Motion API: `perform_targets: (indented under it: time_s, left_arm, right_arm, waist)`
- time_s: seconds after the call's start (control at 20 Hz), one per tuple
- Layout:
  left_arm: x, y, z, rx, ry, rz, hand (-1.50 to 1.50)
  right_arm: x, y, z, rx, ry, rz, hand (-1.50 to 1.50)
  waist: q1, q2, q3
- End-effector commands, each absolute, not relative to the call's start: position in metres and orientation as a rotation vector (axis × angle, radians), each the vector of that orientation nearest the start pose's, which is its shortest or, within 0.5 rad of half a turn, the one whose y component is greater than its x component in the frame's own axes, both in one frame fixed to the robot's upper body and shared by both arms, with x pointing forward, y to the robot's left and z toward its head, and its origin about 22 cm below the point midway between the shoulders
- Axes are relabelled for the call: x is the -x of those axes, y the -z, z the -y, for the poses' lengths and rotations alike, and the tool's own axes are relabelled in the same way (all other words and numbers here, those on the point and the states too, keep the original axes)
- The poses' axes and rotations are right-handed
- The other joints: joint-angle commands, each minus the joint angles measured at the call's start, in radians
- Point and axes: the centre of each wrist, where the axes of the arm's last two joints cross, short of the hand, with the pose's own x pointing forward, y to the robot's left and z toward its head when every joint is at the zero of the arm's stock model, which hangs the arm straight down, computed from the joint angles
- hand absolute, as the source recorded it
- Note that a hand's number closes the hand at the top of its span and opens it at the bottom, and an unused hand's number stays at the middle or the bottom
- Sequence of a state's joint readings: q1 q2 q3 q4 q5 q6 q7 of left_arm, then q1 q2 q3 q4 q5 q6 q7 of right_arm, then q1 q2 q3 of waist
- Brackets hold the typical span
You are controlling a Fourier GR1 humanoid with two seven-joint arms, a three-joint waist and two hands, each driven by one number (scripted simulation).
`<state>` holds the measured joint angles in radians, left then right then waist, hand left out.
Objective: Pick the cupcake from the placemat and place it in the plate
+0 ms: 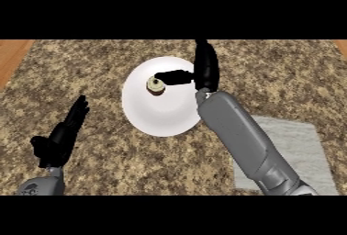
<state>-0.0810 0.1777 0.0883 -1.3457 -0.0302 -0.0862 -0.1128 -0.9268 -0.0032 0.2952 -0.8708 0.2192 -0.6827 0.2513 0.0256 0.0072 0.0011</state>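
A small cupcake (pixel 155 86), pale on top with a dark base, sits on the white plate (pixel 163 117), in its upper half. My right hand (pixel 205 69) hovers over the plate's upper right rim. Its fingers stretch straight toward the far side of the counter, and its thumb (pixel 175 77) sticks out to the left with the tip touching the cupcake. Nothing is curled round the cupcake. The grey placemat (pixel 298 147) lies at the lower right with nothing on it, partly hidden by my right forearm. My left hand (pixel 64 133) rests open at the lower left, fingers up.
The counter's top is brown speckled stone (pixel 81 69). A strip of wood (pixel 13 55) shows at the upper left corner and a sliver at the upper right.
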Motion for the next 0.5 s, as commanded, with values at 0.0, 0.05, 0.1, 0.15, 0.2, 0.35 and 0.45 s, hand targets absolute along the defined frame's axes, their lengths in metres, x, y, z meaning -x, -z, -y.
perform_targets:
  time_s: [0.0, 0.05, 0.1, 0.15, 0.2, 0.35, 0.45]
  left_arm:
    - [-0.266, 0.015, -0.308, -0.16, 0.133, 1.529, 0.0]
    - [-0.254, 0.033, -0.288, -0.171, 0.147, 1.532, 0.0]
    - [-0.239, 0.035, -0.289, -0.149, 0.136, 1.514, 0.0]
    - [-0.26, 0.015, -0.305, -0.173, 0.15, 1.521, 0.0]
    - [-0.256, 0.029, -0.294, -0.163, 0.124, 1.534, 0.0]
    - [-0.252, 0.02, -0.297, -0.156, 0.148, 1.523, 0.0]
    - [-0.246, 0.015, -0.302, -0.144, 0.147, 1.511, 0.0]
  right_arm:
    - [-0.387, -0.087, 0.09, 0.35, -0.027, 1.725, -1.5]
    - [-0.394, -0.095, 0.091, 0.32, -0.021, 1.739, -1.5]
    - [-0.385, -0.086, 0.123, 0.302, -0.027, 1.735, -1.5]
    - [-0.384, -0.076, 0.138, 0.314, 0.001, 1.77, -1.5]
    - [-0.381, -0.074, 0.154, 0.288, -0.007, 1.76, -1.5]
    - [-0.369, -0.058, 0.188, 0.275, -0.045, 1.762, -1.5]
    - [-0.365, -0.043, 0.224, 0.243, -0.051, 1.774, -1.5]
  waist:
    - [-0.028, -0.004, 0.0]
    - [-0.018, -0.003, 0.0]
    - [-0.027, -0.009, 0.0]
    - [-0.03, -0.006, 0.0]
    - [-0.033, -0.007, 0.0]
    - [-0.028, -0.008, -0.001]
    - [-0.025, -0.007, 0.0]
